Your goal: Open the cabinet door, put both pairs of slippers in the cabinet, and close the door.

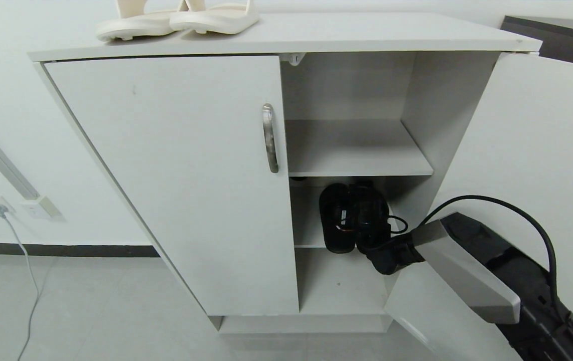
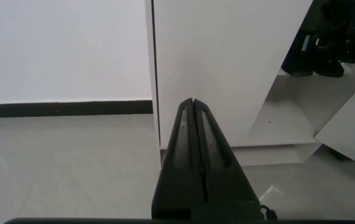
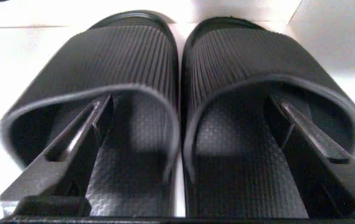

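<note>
While angled into the cabinet (image 1: 346, 35), right end effector (image 3: 189, 102) spread wide inside black slippers (image 3: 127, 62), left end effector (image 2: 193, 106) closed, empty.

Right arm (image 1: 459, 273) stretched forward, right gripper (image 3: 189, 102) spread wide; left gripper (image 2: 193, 107) fingers pressed together.

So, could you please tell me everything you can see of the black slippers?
The black slippers are a pair of slides, matte and rubbery-looking, with wide ribbed straps and textured footbeds. They lie side by side, touching, soles down on the lower shelf of the cabinet, behind its open right door, toes pointing inward. The right gripper has one of its fingers under each strap, spread apart and clear of the inner walls.
</note>
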